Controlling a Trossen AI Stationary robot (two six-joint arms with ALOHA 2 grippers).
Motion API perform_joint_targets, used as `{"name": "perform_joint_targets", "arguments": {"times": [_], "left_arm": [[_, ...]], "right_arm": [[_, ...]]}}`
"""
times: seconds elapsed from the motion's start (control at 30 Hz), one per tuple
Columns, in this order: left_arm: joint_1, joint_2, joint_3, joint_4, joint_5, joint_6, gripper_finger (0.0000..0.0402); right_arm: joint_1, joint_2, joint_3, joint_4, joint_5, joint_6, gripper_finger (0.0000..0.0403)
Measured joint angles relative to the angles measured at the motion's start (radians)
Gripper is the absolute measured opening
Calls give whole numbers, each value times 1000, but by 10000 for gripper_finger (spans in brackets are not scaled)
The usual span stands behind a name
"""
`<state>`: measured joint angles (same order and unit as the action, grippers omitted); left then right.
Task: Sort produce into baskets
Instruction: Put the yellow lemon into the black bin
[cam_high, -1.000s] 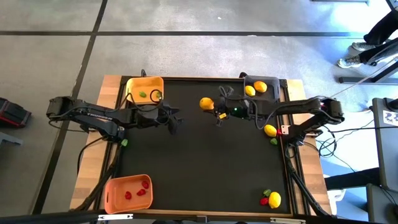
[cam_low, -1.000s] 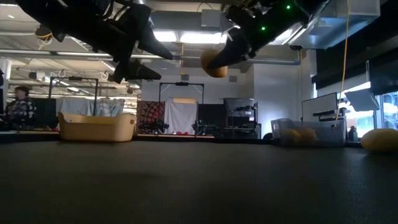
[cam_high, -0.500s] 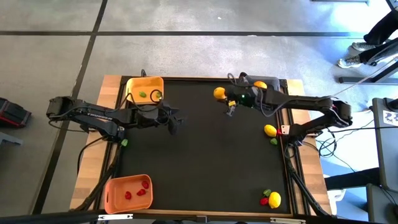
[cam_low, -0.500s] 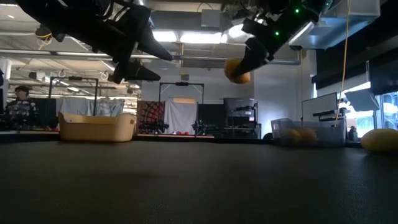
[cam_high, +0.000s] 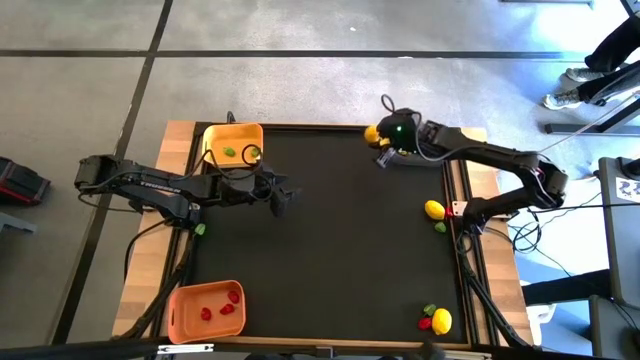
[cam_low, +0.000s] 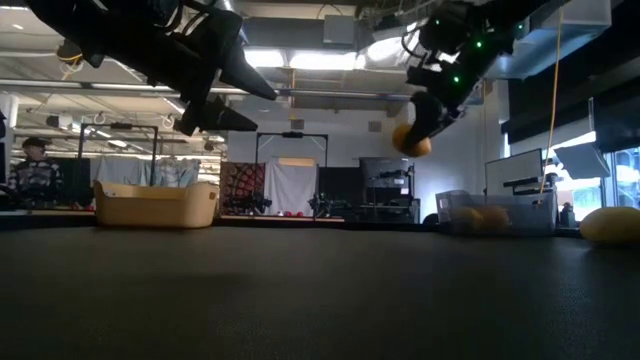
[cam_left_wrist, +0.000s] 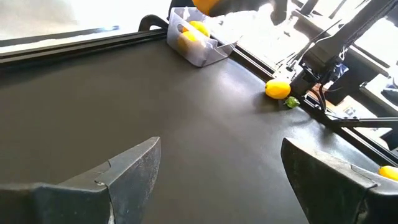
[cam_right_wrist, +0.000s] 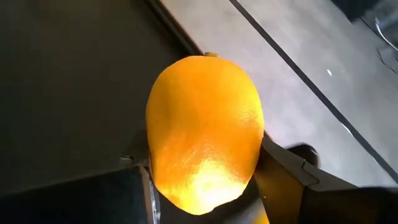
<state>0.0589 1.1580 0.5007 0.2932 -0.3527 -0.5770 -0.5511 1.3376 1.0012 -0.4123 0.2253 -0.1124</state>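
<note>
since a second ago: the right hand (cam_high: 380, 140) has carried its lemon (cam_high: 372, 133) from mid-bench over to the far right corner, next to the dark grey basket (cam_left_wrist: 202, 53); the left arm hasn't budged.
right hand: pinching the lemon between both fingers, well clear of the bench (cam_high: 320, 250) — the low view shows it hanging high above the mat.
lemon up close: the right wrist view shows a plump yellow-orange body (cam_right_wrist: 204, 134) with a pebbly skin and a little nub at one end, fingers on either flank around the fat middle.
how it'll handle: my guess is light and rigid, toy plastic; the rounded sides look like they could squirt out of a loose pinch, so gripping across the widest part — as it is now — seems the safest hold.
left hand: (cam_high: 280, 195) fingers spread wide, holding nothing, hovering over the bench just right of the yellow basket (cam_high: 213, 135).
grey basket: already has lemons (cam_left_wrist: 198, 28) in it.
still loose: a lemon (cam_high: 434, 210) with a green bit beside it at the right edge, another lemon (cam_high: 441, 321) with red and green pieces at the near right corner.
orange basket: (cam_high: 180, 318) near left corner, red pieces (cam_high: 228, 297) inside.
yellow basket contents: green pieces (cam_high: 230, 152).
</note>
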Motion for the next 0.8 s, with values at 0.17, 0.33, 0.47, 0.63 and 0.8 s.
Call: {"name": "perform_joint_targets", "arguments": {"times": [0.17, 0.33, 0.47, 0.63, 0.8], "left_arm": [[1, 0, 0, 0, 0, 10, 328], [1, 0, 0, 0, 0, 11, 328], [1, 0, 0, 0, -1, 11, 328], [1, 0, 0, 0, -2, 10, 328], [-3, 0, 0, 1, -3, 0, 328]], "right_arm": [[-95, 0, 0, -25, 0, -4, 154], [-183, -2, 0, -56, 0, -5, 154], [-245, 0, 0, -63, -11, -5, 154], [-301, 0, 0, -73, -53, 0, 154], [-338, 22, 0, -156, -62, 29, 154]]}}
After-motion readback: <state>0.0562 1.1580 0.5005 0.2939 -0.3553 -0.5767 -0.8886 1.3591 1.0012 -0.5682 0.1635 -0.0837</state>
